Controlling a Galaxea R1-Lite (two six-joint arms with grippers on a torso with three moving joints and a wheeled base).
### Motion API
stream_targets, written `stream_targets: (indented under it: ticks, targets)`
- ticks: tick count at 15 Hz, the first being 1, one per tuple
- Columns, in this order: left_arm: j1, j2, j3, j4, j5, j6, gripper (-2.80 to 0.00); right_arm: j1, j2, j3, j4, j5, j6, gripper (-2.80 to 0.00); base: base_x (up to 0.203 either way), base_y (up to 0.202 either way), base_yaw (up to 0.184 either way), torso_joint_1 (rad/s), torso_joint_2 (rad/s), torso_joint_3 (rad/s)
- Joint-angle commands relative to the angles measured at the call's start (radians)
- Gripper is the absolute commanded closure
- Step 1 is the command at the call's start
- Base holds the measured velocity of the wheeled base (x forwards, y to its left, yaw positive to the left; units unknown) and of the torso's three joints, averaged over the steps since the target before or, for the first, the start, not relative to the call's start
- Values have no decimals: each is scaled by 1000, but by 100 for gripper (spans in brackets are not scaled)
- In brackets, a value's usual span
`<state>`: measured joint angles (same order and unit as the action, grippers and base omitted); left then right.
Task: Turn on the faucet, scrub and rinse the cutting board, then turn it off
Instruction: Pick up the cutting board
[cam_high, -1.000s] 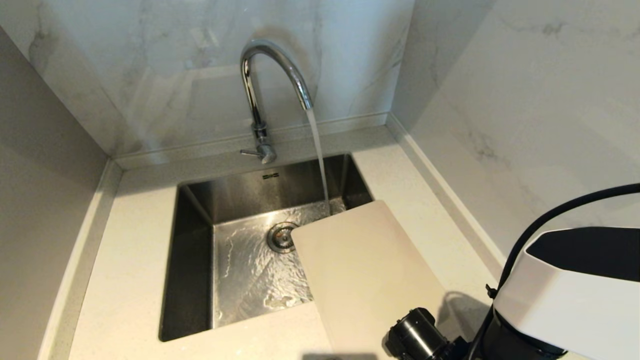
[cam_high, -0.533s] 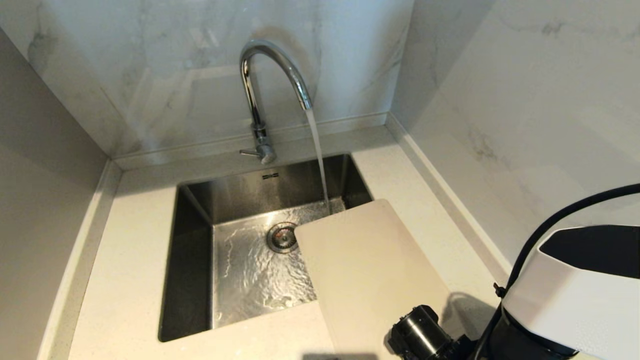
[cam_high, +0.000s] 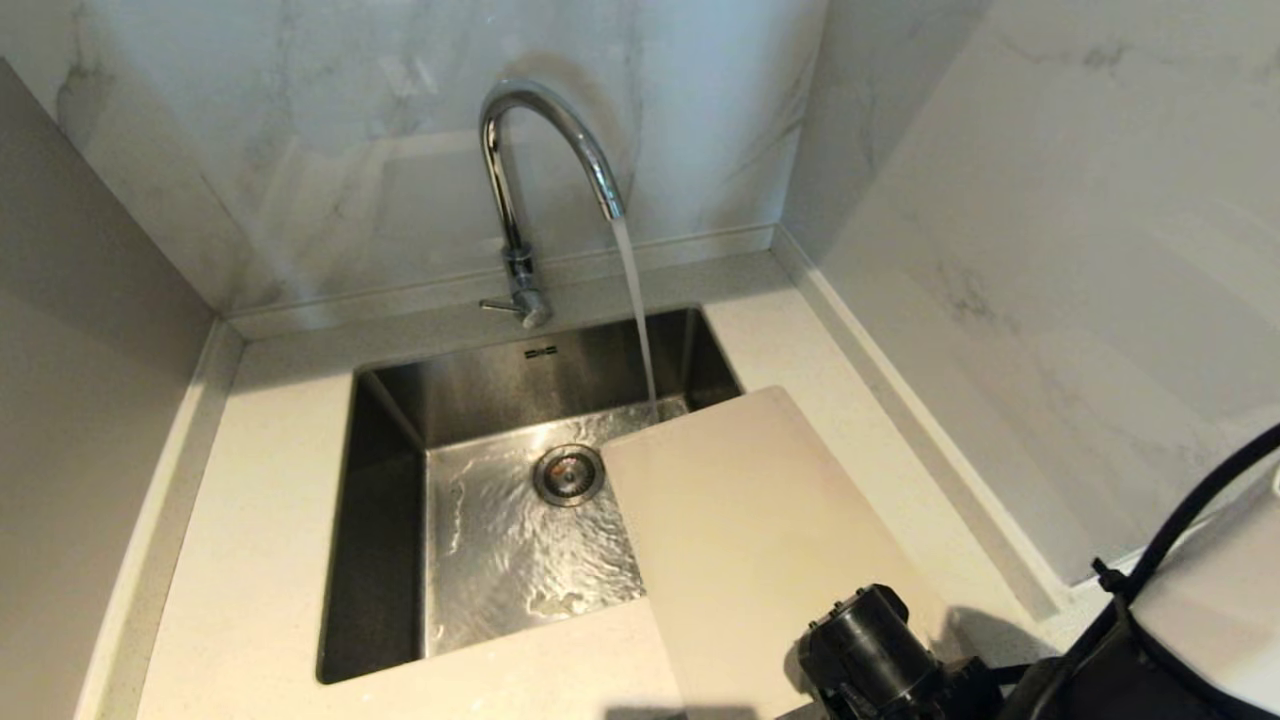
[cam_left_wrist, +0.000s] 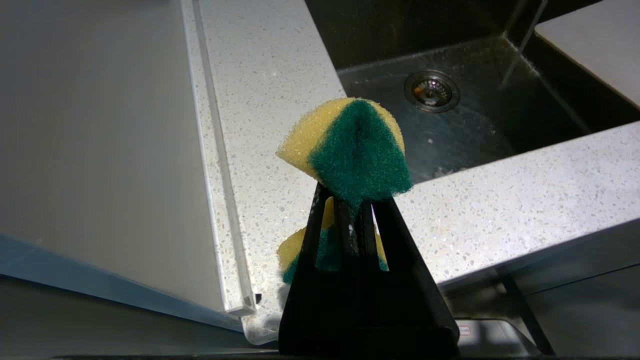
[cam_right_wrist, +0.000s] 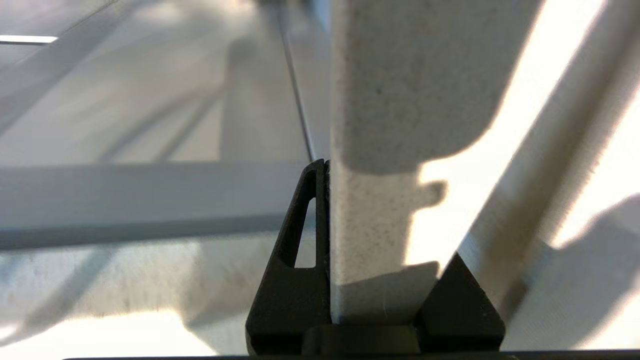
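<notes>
- The right gripper (cam_right_wrist: 372, 280) pinches the near edge of the cutting board (cam_high: 760, 540), jaws pressed against both faces of it.
- The cutting board is tilted, its far corner over the sink (cam_high: 385, 560), close to the stream of water (cam_high: 637, 310).
- The faucet (cam_high: 530, 170) runs, water rippling across the sink floor around the drain (cam_high: 568, 474).
- The left gripper (cam_left_wrist: 350, 210) is squeezed tight on a yellow-and-green sponge (cam_left_wrist: 350, 145), off beside the countertop (cam_left_wrist: 500, 210).
- Marble walls (cam_high: 1050, 200) enclose the corner.
</notes>
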<state>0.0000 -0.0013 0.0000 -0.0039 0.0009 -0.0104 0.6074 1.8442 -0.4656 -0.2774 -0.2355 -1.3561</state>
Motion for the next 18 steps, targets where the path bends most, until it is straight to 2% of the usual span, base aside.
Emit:
stream_targets:
  ticks: [1,4,9,11,14,16,18]
  targets:
    - [0,1,0,-1,1,0,0,0,-99,29,-1,-1,-9,0,0,0,0,0,0,0]
    - [0,1,0,-1,1,0,0,0,-199,46,8,-1,-13,0,0,0,0,0,0,0]
    - [0,1,0,-1,1,0,0,-1,-317,37,31,29,-128,0,0,0,0,0,0,0]
    - [0,1,0,-1,1,0,0,-1,-352,21,97,93,-148,0,0,0,0,0,0,0]
    - [0,1,0,-2,1,0,0,-2,-440,-22,214,104,-182,0,0,0,0,0,0,0]
    - [0,1,0,-2,1,0,0,-3,-501,-59,342,105,-191,0,0,0,0,0,0,0]
    - [0,1,0,-2,1,0,0,-3,-554,-96,420,105,-238,0,0,0,0,0,0,0]
